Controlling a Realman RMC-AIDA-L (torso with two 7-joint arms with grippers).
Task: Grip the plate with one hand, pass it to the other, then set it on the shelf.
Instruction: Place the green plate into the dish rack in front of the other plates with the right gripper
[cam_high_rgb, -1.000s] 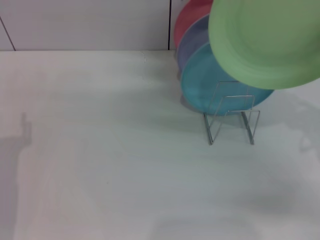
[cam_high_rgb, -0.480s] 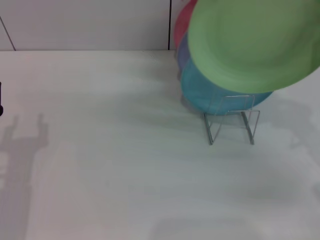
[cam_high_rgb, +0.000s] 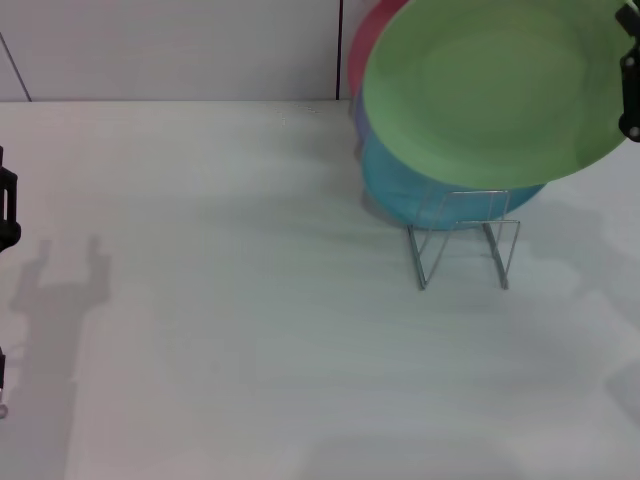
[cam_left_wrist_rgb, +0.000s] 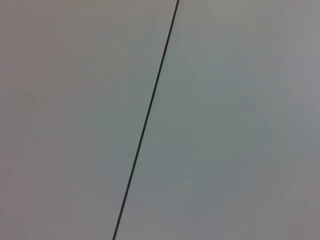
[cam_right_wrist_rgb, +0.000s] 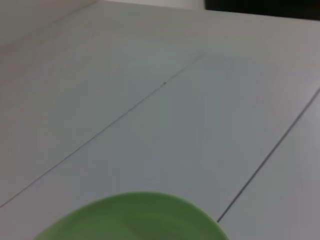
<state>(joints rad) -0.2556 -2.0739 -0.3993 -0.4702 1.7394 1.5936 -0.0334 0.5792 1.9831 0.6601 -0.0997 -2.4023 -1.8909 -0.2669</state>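
The light green plate (cam_high_rgb: 490, 90) hangs tilted in the air at the upper right, above and in front of the silver wire shelf (cam_high_rgb: 463, 238). My right gripper (cam_high_rgb: 630, 88) shows as black fingers at the plate's right rim, at the picture's right edge, and holds it. The plate's rim also shows in the right wrist view (cam_right_wrist_rgb: 135, 217). My left gripper (cam_high_rgb: 6, 208) shows only as a black part at the far left edge, well away from the plate. The left wrist view shows only a pale surface with a dark seam.
A turquoise-blue plate (cam_high_rgb: 395, 190) stands in the shelf, with a lavender plate (cam_high_rgb: 358, 108) and a red plate (cam_high_rgb: 362, 50) behind it. The white table (cam_high_rgb: 230, 300) runs back to a pale wall. The left arm's shadow lies on the table at left.
The green plate has moved left and a little down, and the right gripper's fingers now show at its rim. The left gripper has come into view at the left edge.
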